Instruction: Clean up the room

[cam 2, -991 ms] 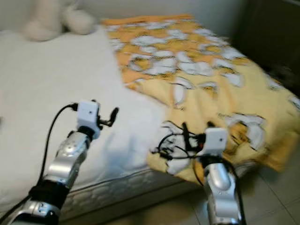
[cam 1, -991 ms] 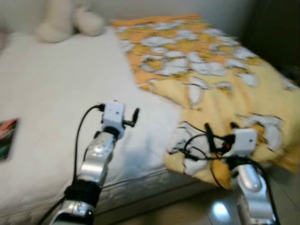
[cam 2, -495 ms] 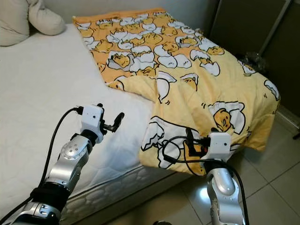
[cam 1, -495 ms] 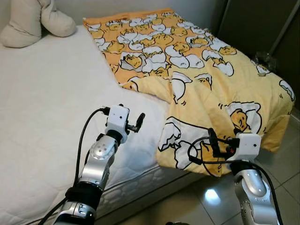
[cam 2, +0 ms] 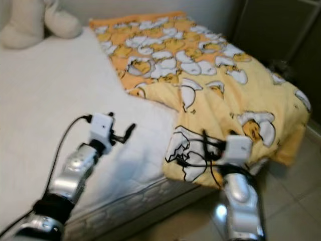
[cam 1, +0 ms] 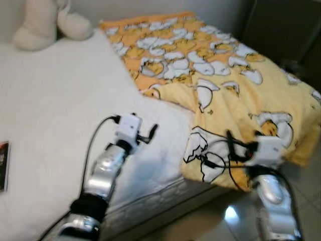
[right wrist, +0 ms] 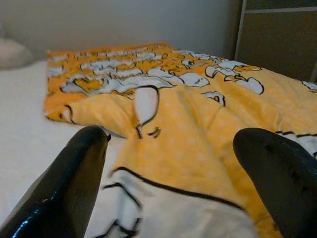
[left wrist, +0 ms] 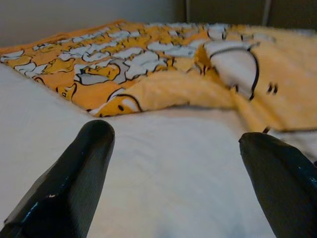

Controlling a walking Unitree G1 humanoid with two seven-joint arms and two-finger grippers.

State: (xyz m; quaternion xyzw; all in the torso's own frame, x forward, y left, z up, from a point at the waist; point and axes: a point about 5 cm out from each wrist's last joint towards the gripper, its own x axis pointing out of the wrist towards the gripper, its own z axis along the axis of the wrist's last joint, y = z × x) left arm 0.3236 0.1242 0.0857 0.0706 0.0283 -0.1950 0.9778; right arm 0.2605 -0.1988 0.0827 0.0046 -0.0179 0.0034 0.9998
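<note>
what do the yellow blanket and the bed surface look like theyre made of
Yellow blanket: soft woven or fleece fabric, matte, printed with egg cartoons; it folds and drapes over the bed edge. Mattress: white quilted textile, matte, stitched pattern along its side, probably over foam or springs.

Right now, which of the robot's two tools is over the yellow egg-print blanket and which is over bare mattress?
The right tool hangs at the yellow egg-print blanket near the bed's edge; the left tool hangs over the bare white mattress. Both are open.

A dark wardrobe [cam 2: 281, 30] stands beyond the far side of the bed, and a pale grey wall [right wrist: 124, 22] runs behind the head of the bed. The floor [cam 2: 296, 201] is of light glossy tiles, with a bright reflection [cam 1: 231, 213] beside the mattress.
</note>
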